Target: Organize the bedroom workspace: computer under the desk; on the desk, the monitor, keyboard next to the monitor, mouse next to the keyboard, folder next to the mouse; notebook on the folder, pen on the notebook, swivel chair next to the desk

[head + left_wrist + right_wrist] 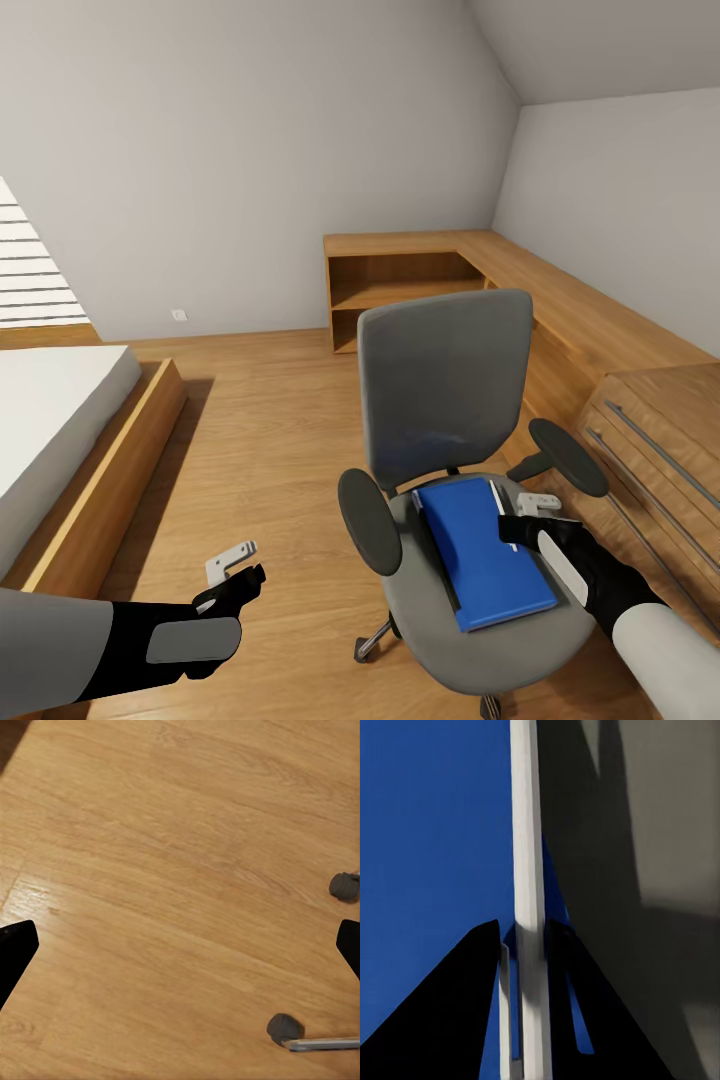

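Note:
The swivel chair (445, 390) stands in front of me with its grey back upright. The bright blue folder (480, 550) lies on its seat (520, 640). My right gripper (522, 508) is at the folder's right edge. In the right wrist view its black fingers (457, 1005) are shut on a white pen (526, 810), with the blue cover (435, 832) on one side and the grey seat (660, 810) on the other. My left gripper (235, 570) hangs open over bare floor left of the chair. The desk, monitor, keyboard, mouse, computer and notebook are out of view.
A bed (60, 420) on a wooden frame is at the left. A low wooden shelf unit (400, 285) runs along the far and right walls to a dresser with bar handles (660, 450). Two chair castors (283, 1027) show near my left gripper (180, 945).

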